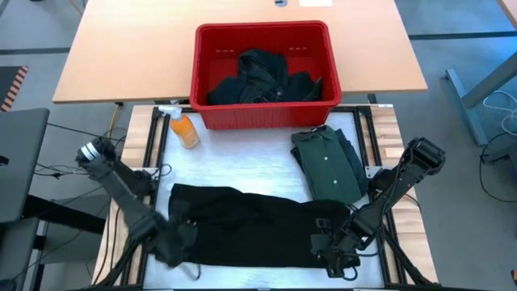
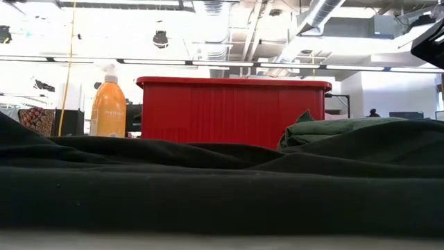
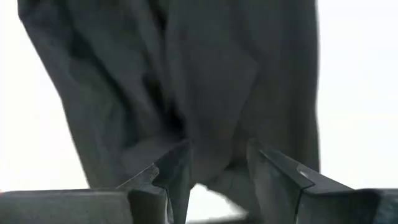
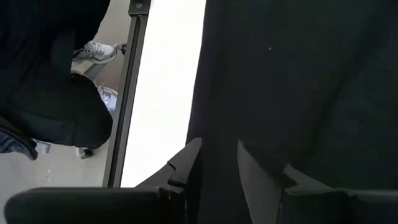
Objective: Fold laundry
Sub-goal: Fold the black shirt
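Left tool (image 1: 172, 245), its fingers spread over my black garment (image 1: 250, 222) lying flat on the white surface (image 1: 242, 162), sits at its left end, while right tool (image 1: 335, 249) pinches the right end, near the folded green shirt (image 1: 327, 166).

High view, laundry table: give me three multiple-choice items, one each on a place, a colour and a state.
1. Where is the folded green collared shirt?
A. in the basket
B. on the table right of centre
C. under the bottle

2. What colour is the plastic laundry basket?
A. blue
B. white
C. red

3. How does the large black garment lie?
A. spread across the table front
B. hanging in the air
C. folded small

Key: 1 B, beside the right arm; 2 C, red walls; 3 A, lying between both grippers.
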Controlling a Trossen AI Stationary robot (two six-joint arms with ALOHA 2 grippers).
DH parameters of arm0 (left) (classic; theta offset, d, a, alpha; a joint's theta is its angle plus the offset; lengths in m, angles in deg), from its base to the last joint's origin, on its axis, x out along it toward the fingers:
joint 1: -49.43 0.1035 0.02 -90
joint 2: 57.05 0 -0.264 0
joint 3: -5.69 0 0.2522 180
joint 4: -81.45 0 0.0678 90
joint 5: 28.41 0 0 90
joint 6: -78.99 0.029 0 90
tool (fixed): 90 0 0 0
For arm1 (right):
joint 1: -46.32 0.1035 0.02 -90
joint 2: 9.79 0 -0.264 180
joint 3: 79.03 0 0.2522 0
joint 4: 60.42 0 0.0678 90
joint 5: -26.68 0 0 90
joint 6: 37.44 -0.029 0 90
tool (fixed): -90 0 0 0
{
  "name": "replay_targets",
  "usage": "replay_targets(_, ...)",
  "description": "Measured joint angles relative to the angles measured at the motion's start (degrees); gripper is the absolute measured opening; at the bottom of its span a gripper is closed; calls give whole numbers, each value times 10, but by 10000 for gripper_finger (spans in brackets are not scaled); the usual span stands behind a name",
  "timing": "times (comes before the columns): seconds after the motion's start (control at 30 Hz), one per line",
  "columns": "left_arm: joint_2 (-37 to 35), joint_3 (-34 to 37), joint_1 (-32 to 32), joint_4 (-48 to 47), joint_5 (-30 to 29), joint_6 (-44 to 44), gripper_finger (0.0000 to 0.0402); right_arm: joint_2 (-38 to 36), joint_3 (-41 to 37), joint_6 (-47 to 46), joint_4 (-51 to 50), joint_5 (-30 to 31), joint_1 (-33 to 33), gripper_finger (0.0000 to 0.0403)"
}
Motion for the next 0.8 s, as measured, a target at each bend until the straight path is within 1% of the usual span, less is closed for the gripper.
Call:
replay_targets(0.07, 2, 0, -51, 20, -53, -26, 142, 0, 0, 1, -1, 0, 0, 127)
replay_targets(0.13, 15, 0, -89, 34, -101, -32, 142, 0, 0, 9, -1, 1, 0, 127)
replay_targets(0.2, 42, 0, -117, 37, -124, -26, 142, 0, 0, 19, 0, 11, -3, 127)
replay_targets(0.27, 74, 1, -128, 37, -126, -17, 142, 0, 0, 26, 0, 20, -7, 127)
replay_targets(0.4, 140, 1, -126, 40, -122, 13, 142, 0, 0, 30, 0, 22, -18, 127)
replay_targets(0.5, 173, 1, -120, 22, -136, 33, 142, 0, 0, 30, 2, 20, -24, 127)
replay_targets(0.63, 202, 1, -119, -3, -143, 41, 142, 0, 0, 12, 4, 14, -28, 127)
replay_targets(0.8, 228, 2, -120, -20, -119, 85, 142, 0, 0, 7, 4, 14, -25, 127)
